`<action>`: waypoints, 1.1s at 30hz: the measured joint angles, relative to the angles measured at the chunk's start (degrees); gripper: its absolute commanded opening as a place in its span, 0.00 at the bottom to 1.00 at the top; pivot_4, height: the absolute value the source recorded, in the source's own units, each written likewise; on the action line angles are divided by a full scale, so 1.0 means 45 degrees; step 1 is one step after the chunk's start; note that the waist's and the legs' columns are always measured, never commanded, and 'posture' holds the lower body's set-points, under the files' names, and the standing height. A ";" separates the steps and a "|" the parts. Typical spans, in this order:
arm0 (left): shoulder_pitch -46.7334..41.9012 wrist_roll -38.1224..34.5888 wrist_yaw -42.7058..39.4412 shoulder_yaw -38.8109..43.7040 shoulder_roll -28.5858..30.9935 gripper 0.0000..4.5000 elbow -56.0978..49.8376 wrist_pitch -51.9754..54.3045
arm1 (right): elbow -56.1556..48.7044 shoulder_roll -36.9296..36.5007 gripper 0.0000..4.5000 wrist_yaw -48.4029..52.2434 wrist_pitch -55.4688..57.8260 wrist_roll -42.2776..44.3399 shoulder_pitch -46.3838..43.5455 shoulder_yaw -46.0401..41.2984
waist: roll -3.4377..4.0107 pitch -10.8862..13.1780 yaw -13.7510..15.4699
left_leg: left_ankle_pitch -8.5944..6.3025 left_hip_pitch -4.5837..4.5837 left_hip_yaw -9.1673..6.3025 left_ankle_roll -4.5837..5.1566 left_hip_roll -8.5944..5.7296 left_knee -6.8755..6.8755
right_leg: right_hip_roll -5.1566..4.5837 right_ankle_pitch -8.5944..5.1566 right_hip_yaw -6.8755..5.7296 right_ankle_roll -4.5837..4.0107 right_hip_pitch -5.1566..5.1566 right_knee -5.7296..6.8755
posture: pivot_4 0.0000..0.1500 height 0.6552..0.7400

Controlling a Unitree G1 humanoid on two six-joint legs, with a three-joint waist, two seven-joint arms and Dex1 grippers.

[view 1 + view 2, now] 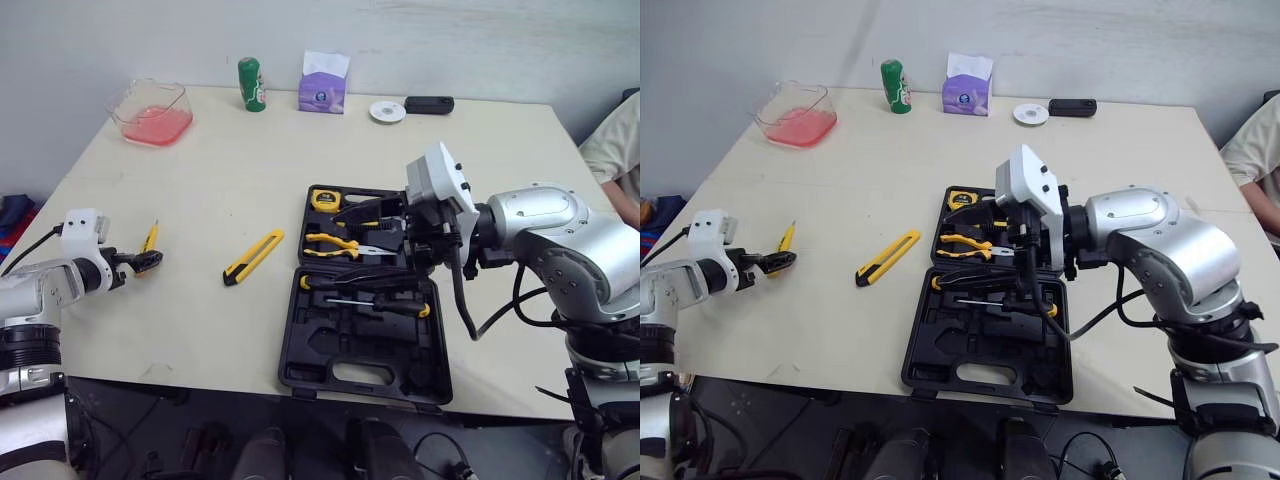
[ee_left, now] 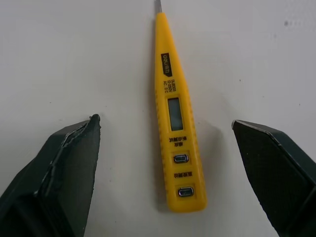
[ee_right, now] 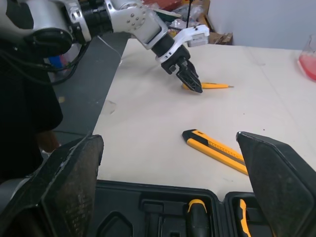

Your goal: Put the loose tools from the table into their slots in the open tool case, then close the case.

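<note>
My left jaws are spread wide and hang low over the worktop point(image 1: 250, 150). The yellow tester pen point(image 2: 175, 113) lies flat between them, touching neither side. Its blunt end is nearest me and its metal tip points straight away, so it is already lined up with my reach. I judge the step in hand to be picking this pen up. It is thin and lies flat, so I should sink until the jaw tips nearly brush the worktop and only then close across its narrow width. It sits a little nearer one jaw than the other, so I would centre first, or the nearer jaw will shove it sideways. I would grip around the small display, near the middle of its length, so that it doesn't tip when lifted. The plastic looks slick, so a firm, square squeeze suits it. The knife point(image 1: 253, 257) lies on the worktop beyond the pen, between my left jaws and the tool case point(image 1: 300, 370). My right jaws are spread too and empty, above the open case. I cannot tell which slot takes the pen.
</note>
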 measured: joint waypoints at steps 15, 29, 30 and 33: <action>-0.0714 0.0792 0.0309 -0.0233 -0.0548 0.11 0.0496 0.0262 | 0.0105 0.0221 1.00 -0.0246 -0.0186 -0.0272 0.0090 -0.0044 | 0.0048 -0.0027 0.0077 | -0.0004 0.0003 -0.0016 0.0009 -0.0004 0.0021 | -0.0014 0.0001 -0.0028 0.0003 0.0020 0.0004 | 1.00 1.00; 0.2094 0.0231 -0.4394 -0.2146 0.1805 0.11 -0.7112 -0.2737 | -0.0810 -0.0906 1.00 -0.0578 0.0147 0.0032 0.1814 -0.1216 | -0.0066 -0.0008 -0.0003 | 0.0009 -0.0250 -0.0076 -0.0012 0.0006 0.0057 | -0.0023 0.0003 -0.0093 -0.0001 -0.0168 0.0011 | 1.00 1.00; 0.1955 0.0035 -0.5022 -0.2313 0.2111 0.11 -0.7958 -0.2858 | -0.1055 -0.1006 1.00 -0.0598 0.0196 0.0146 0.2152 -0.1409 | -0.0047 -0.0003 -0.0018 | 0.0008 -0.0249 -0.0063 -0.0008 0.0006 0.0057 | -0.0025 0.0003 -0.0101 -0.0001 -0.0162 0.0003 | 1.00 1.00; 0.1560 -0.0465 -0.6522 -0.3170 0.2490 0.11 -0.9571 -0.2965 | -0.1624 -0.1511 1.00 -0.0655 0.0373 0.0348 0.3183 -0.1847 | -0.0022 0.0007 -0.0010 | -0.0002 -0.0250 -0.0037 0.0014 0.0004 0.0058 | -0.0029 0.0003 -0.0119 0.0000 -0.0154 -0.0007 | 1.00 1.00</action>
